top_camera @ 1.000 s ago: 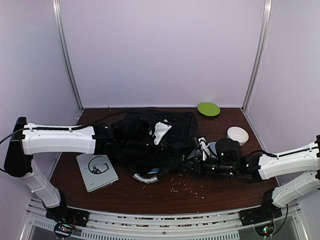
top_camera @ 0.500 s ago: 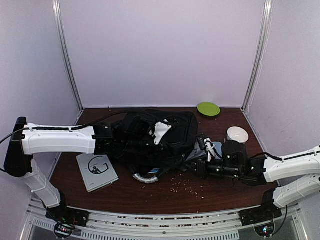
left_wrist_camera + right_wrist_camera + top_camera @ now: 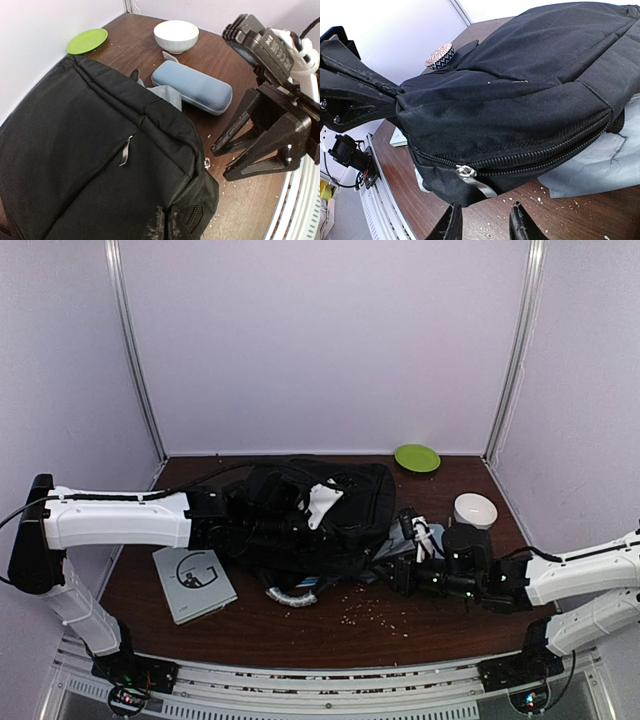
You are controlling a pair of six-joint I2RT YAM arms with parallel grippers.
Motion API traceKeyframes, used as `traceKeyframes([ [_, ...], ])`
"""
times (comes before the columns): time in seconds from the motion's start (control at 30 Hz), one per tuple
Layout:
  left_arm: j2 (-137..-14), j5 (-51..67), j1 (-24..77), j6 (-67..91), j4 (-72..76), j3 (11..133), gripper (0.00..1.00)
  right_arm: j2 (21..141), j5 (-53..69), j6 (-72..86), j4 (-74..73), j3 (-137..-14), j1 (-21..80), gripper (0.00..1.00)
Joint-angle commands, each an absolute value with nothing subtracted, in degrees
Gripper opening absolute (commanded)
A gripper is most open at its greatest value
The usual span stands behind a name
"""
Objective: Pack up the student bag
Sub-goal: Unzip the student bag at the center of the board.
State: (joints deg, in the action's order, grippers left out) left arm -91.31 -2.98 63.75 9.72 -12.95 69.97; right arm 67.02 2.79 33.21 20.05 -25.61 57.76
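The student bag [image 3: 320, 510] lies across the middle of the table, a big black fabric backpack [image 3: 90, 150] that fills the lower left of the left wrist view. My left gripper [image 3: 395, 97] is shut on a fold of the bag's fabric at its near corner. In its own view, the fingertips [image 3: 167, 225] show only as a dark blur pressed into the cloth. My right gripper [image 3: 485, 220] is open just short of the bag's end. The silver zip pull [image 3: 470, 176] hangs free ahead of its fingertips, touching neither. The left wrist view also shows that right gripper [image 3: 235, 160], its jaws apart.
A light-blue pencil case [image 3: 192, 89] and a grey cloth [image 3: 165, 96] lie beside the bag. A white bowl [image 3: 475, 508] and a green plate [image 3: 417, 457] sit at the back right. A grey notebook [image 3: 193, 583] lies at the front left. Crumbs [image 3: 375, 612] dot the table.
My right gripper's jaws have opened and the right arm has drawn back a little to the right, away from the bag's end. The left arm and the bag have stayed put.
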Motion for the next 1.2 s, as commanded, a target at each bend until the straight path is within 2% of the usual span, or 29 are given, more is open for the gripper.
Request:
traceKeyframes([
  [0.0,-88.11,-2.38,64.04,9.86,-7.08,71.81,0.00,69.22,3.34,32.41,22.70,-28.06,57.47,0.31],
  [0.77,-86.66,1.93,64.07,9.49,-5.80,70.55,0.00,72.43,7.34,28.05,25.35,-30.57,56.83,0.33],
  [1.17,-86.56,1.10,64.06,9.27,-5.35,70.09,0.00,72.97,10.19,27.69,25.65,-31.25,56.79,0.21],
])
